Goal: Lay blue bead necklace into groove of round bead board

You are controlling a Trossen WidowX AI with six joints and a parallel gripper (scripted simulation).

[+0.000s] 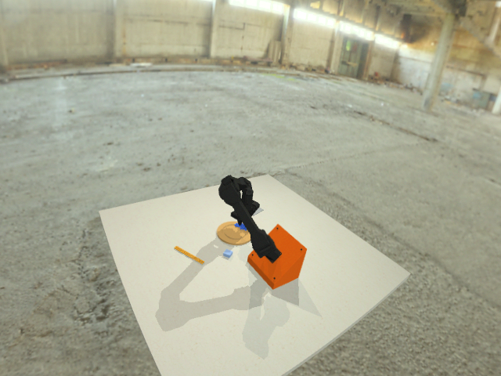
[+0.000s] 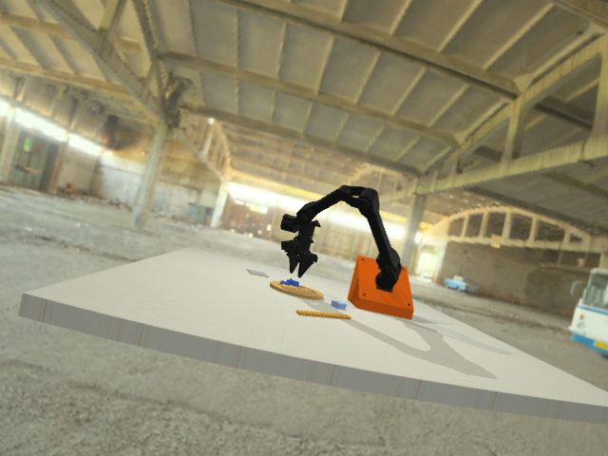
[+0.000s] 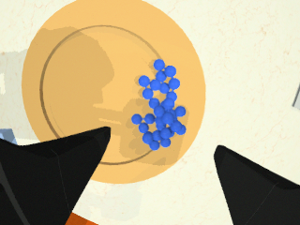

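Note:
The blue bead necklace point(image 1: 241, 226) point(image 2: 291, 282) point(image 3: 165, 117) lies bunched in a heap on the round bead board point(image 1: 223, 234) point(image 2: 313, 294) point(image 3: 112, 13). In the wrist view the heap covers the right part of the circular groove point(image 3: 41, 89), with beads on both sides of its line and some piled on others. The rest of the groove shows no beads. My gripper point(image 1: 240, 223) point(image 2: 296, 274) point(image 3: 164, 142) is open and empty, above the heap. Its fingertips stand wide apart to either side of the heap's lower end in the wrist view.
A small light-blue block point(image 1: 228, 253) point(image 2: 338, 304) point(image 3: 7, 136) and an orange beaded strip point(image 1: 189, 254) point(image 2: 323, 314) lie near the board. A flat grey square point(image 1: 259, 210) point(image 2: 256, 273) lies beyond it. The arm's orange base point(image 1: 289, 251) point(image 2: 380, 300) stands beside the board.

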